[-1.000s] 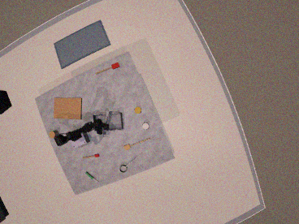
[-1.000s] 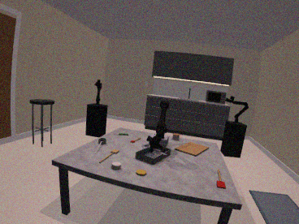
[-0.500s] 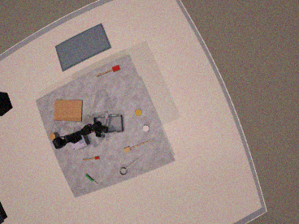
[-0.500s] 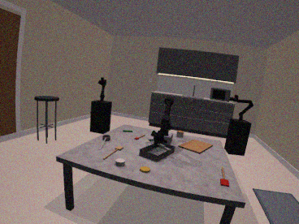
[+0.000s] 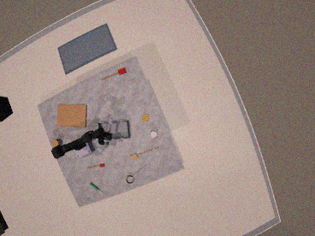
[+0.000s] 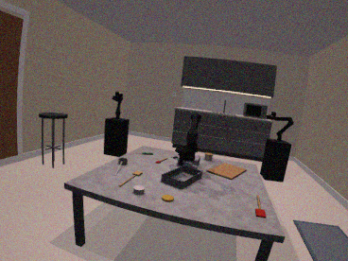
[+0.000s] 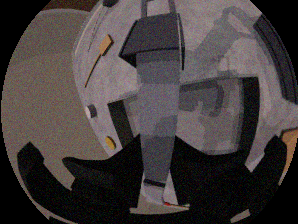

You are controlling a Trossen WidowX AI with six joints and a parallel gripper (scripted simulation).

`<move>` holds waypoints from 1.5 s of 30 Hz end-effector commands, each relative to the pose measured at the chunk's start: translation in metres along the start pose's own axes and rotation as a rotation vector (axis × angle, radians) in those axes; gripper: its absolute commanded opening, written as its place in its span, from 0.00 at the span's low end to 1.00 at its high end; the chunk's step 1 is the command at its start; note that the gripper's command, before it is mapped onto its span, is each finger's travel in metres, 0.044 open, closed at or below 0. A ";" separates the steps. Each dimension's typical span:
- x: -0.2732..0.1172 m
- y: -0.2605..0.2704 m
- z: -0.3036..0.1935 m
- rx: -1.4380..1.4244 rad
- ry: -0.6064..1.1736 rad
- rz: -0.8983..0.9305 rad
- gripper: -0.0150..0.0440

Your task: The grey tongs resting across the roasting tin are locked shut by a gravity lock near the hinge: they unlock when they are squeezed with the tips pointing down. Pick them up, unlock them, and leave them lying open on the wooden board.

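Observation:
The grey tongs (image 7: 158,100) run lengthwise through the wrist view, with the dark hinge block (image 7: 152,37) and its loop at the top. My gripper (image 7: 154,132) (image 5: 107,135) is shut on them across their arms. They look roughly level, not tips down, and their arms look close together. Their shadow falls off to one side, so they seem raised above the roasting tin (image 5: 128,129) (image 6: 182,183) (image 7: 251,112); the exact height cannot be told. The wooden board (image 5: 72,115) (image 6: 227,170) (image 7: 291,145) lies flat on the table beside the tin.
A yellow disc (image 5: 145,117) (image 6: 167,198) and a white round pot (image 5: 154,134) (image 6: 138,190) lie beyond the tin. A wooden spatula (image 5: 134,156) (image 6: 137,173) lies to one side. A red spatula (image 5: 121,71) (image 6: 260,213) lies near a table corner. A small round jar (image 6: 208,156) stands near the arm's base.

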State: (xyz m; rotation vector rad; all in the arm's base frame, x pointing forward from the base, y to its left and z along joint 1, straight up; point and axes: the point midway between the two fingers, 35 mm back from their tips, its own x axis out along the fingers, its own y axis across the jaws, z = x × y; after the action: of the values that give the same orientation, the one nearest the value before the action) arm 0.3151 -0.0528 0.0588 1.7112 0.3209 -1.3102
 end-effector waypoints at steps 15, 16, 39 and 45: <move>0.004 0.003 0.001 -0.023 -0.006 -0.262 0.00; 0.004 0.003 0.002 -0.023 -0.006 -0.280 0.00; 0.002 -0.001 0.005 -0.041 0.007 -0.508 0.00; -0.001 -0.004 -0.008 -0.267 0.066 -0.503 0.00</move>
State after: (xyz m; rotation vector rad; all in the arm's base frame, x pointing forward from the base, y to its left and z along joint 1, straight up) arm 0.3140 -0.0498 0.0560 1.5675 0.9098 -1.5546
